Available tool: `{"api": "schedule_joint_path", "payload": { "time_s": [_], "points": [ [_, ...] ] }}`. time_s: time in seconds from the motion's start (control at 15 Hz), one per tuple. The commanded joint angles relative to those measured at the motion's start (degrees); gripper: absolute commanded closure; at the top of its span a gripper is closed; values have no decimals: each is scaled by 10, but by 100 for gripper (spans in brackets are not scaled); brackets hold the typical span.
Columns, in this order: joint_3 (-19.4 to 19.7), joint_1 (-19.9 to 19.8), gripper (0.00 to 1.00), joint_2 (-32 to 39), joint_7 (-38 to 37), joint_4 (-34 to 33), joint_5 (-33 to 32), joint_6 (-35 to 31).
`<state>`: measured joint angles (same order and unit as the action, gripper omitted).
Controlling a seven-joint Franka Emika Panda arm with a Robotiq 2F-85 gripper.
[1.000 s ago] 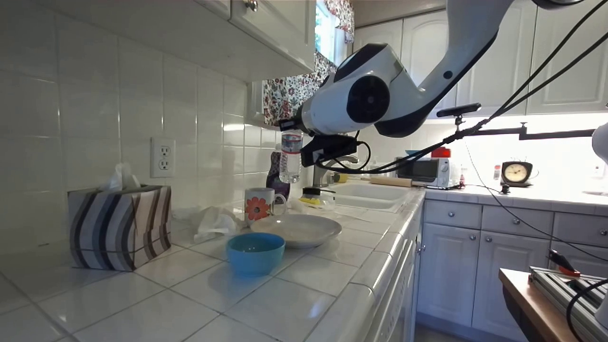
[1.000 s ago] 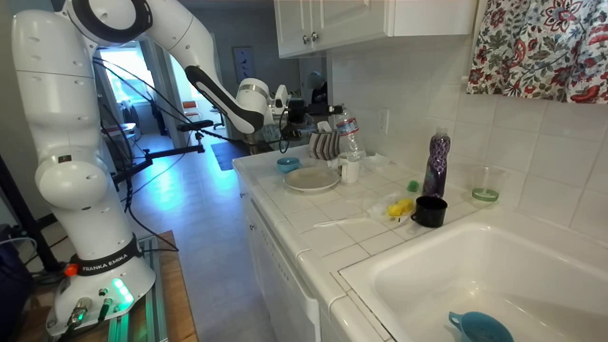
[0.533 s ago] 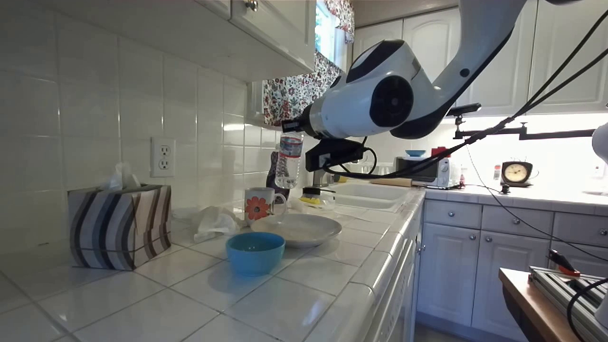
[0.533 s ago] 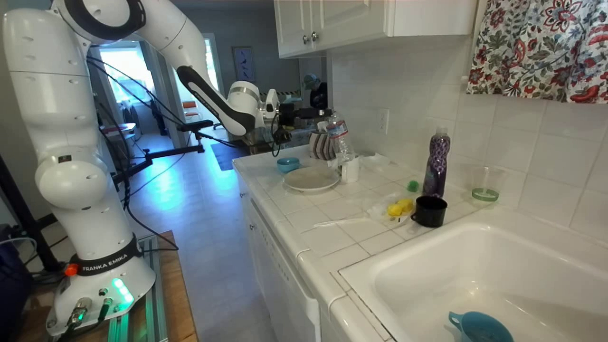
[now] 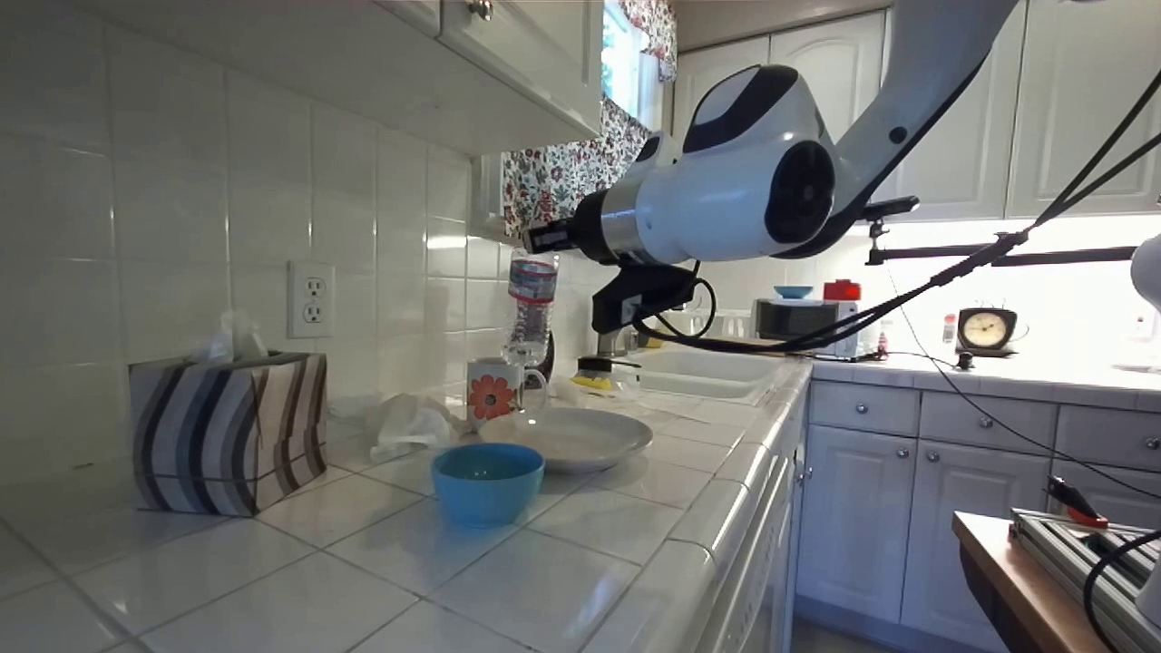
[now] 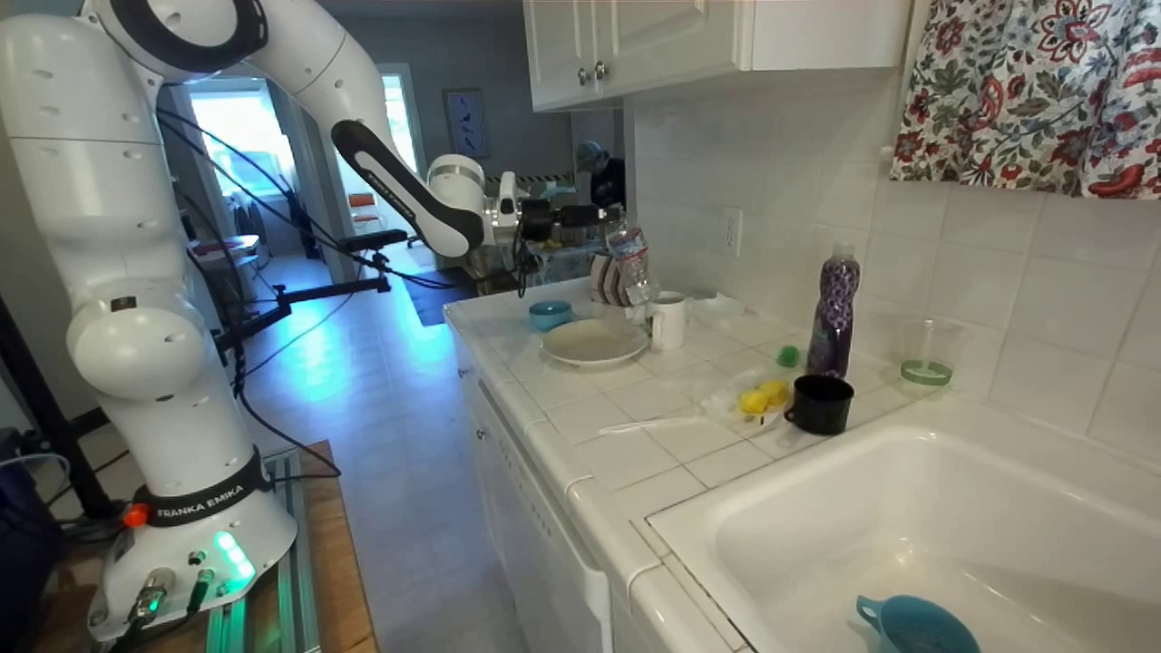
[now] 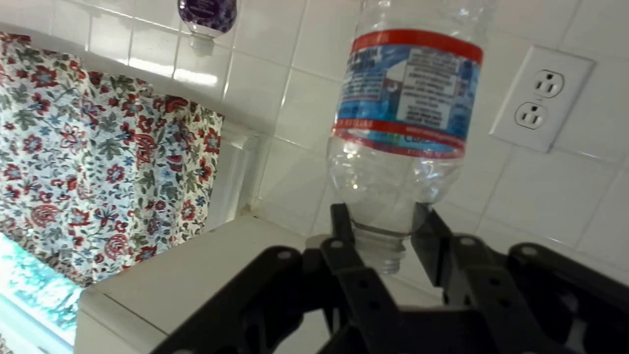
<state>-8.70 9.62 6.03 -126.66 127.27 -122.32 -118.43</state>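
Observation:
A clear plastic bottle with a red and blue label (image 7: 408, 93) is gripped near its threaded neck by my black gripper (image 7: 381, 216). In the wrist view both fingers press the shoulder just beyond the neck, and the neck end shows between them. In both exterior views the bottle (image 5: 531, 304) hangs below the gripper (image 6: 609, 216), base down and slightly tilted, above the tiled counter. Close to its base stand the white flower mug (image 5: 492, 399) and the pale plate (image 5: 617, 440). I cannot tell whether the base touches the mug. A blue bowl (image 5: 487, 490) sits beside the plate.
A striped tissue box (image 5: 227, 435) and crumpled tissue (image 5: 413, 426) lie along the wall. Toward the sink (image 6: 816, 508) are a purple bottle (image 6: 833, 313), a black cup (image 6: 820, 404) and yellow items (image 6: 765, 396). Upper cabinets (image 5: 526, 54) overhang the counter. A cable hangs from the arm.
The arm has drawn the bottle leftward in both exterior views, toward the tissue box side. The wrist has turned a little and the bottle's tilt has altered. The grip is unchanged.

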Motion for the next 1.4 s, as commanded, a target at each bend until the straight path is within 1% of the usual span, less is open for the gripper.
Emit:
{"api": "schedule_joint_path", "payload": {
  "time_s": [0.0, 0.2, 0.6, 0.8, 0.87, 1.07, 1.13, 1.33],
  "points": [
    [0, -13, 89, -27, -22, 13, -71, -65],
    [2, -20, 89, -28, -54, 6, -123, -116],
    [7, -39, 89, -8, -172, -23, -218, -226],
    [7, -47, 89, -5, -205, -36, -243, -274],
    [-1, -39, 89, -6, -184, -47, -212, -286],
    [4, -46, 89, 2, -172, -61, -213, -318],
    [0, -41, 64, -9, -174, -41, -210, -294],
    [2, -45, 64, -6, -174, -47, -210, -304]
  ]
}}
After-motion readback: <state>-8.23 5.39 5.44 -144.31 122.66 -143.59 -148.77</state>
